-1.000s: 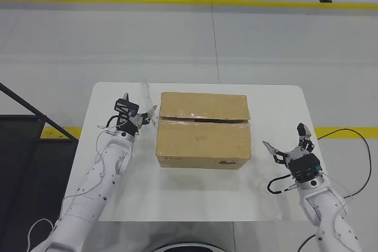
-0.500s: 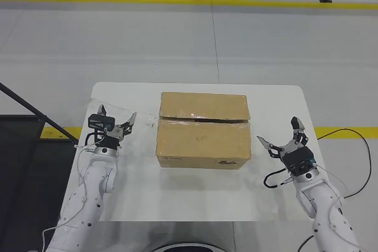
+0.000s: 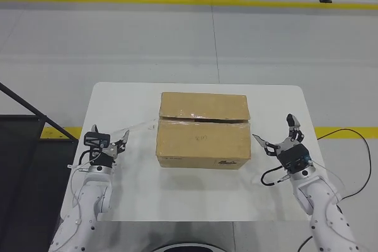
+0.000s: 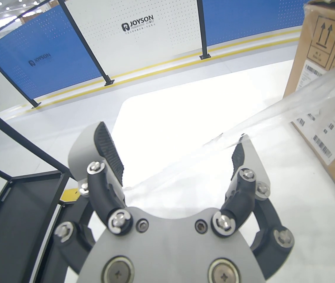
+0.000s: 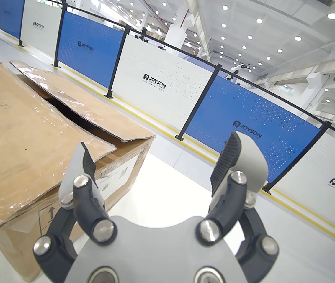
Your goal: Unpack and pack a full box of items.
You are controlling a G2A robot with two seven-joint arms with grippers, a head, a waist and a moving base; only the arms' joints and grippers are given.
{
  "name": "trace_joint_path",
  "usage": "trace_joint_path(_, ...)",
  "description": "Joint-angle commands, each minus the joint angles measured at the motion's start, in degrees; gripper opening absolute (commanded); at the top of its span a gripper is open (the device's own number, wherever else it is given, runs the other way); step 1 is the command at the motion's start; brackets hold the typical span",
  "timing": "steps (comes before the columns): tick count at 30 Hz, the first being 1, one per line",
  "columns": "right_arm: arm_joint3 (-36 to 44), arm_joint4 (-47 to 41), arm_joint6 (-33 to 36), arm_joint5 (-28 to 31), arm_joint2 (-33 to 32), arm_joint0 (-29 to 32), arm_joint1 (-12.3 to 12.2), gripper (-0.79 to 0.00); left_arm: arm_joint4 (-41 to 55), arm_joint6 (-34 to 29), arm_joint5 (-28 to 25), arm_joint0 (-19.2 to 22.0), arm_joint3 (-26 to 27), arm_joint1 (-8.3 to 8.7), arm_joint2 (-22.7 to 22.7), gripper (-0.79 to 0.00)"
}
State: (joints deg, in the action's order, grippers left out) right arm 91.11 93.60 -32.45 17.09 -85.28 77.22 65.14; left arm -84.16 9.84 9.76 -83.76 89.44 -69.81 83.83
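Note:
A brown cardboard box (image 3: 203, 129) stands in the middle of the white table (image 3: 271, 101), its top flaps down with a dark gap along the seam (image 5: 67, 113). My left gripper (image 3: 108, 133) is open, left of the box near the table's left edge. A strip of clear tape (image 4: 288, 110) runs from the box's side (image 4: 326, 60) to one of the fingertips (image 4: 241, 148) and clings there. My right gripper (image 3: 272, 128) is open and holds nothing, just right of the box (image 5: 22, 136); in its wrist view (image 5: 158, 139) it faces the box's end.
A black metal frame (image 3: 12, 164) stands off the table's left side, close to my left arm. Bare table surface lies in front of the box and to either side. Blue and white fence panels (image 5: 244, 119) stand far behind.
My left gripper has drawn back from the box's top left edge toward the table's left front, pulling the clear tape strip out with it. My right gripper has edged closer to the box.

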Motion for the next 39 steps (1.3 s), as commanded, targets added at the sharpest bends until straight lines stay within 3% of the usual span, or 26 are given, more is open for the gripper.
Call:
trace_joint_path(1,0.0,0.1,-0.1,0.0,0.1,-0.1,0.0,0.0,0.1,-0.4,-0.2,-0.4,0.0,-0.07,-0.1,0.0)
trace_joint_path(12,-0.1,0.3,-0.8,0.2,-0.1,0.5,-0.1,0.0,-2.5,-3.1,-3.0,-0.7,-1.2,-0.22,-1.1,0.0)
trace_joint_path(17,0.2,0.3,-0.9,1.3,-0.6,0.6,-0.3,0.0,-4.1,-1.3,-7.8,-3.5,1.8,0.23,0.0,0.0)
trace_joint_path(26,-0.8,-11.7,-2.3,17.0,-2.2,-2.5,-0.8,0.0,2.7,7.0,-24.3,-13.2,11.2,1.81,9.0,0.0)
trace_joint_path(32,-3.5,-27.2,5.9,28.4,-0.6,-6.7,-0.7,0.0,12.3,7.3,-31.4,-17.2,16.4,2.21,14.3,0.0)
trace_joint_path(34,-3.6,-28.5,8.8,28.5,-0.9,-7.6,-0.8,0.0,12.4,6.3,-32.5,-18.1,17.6,2.36,15.5,0.0)
trace_joint_path(39,-3.6,-28.5,8.8,28.5,-0.9,-7.6,-0.8,0.0,12.1,5.9,-32.6,-18.5,18.0,2.41,15.9,0.0)
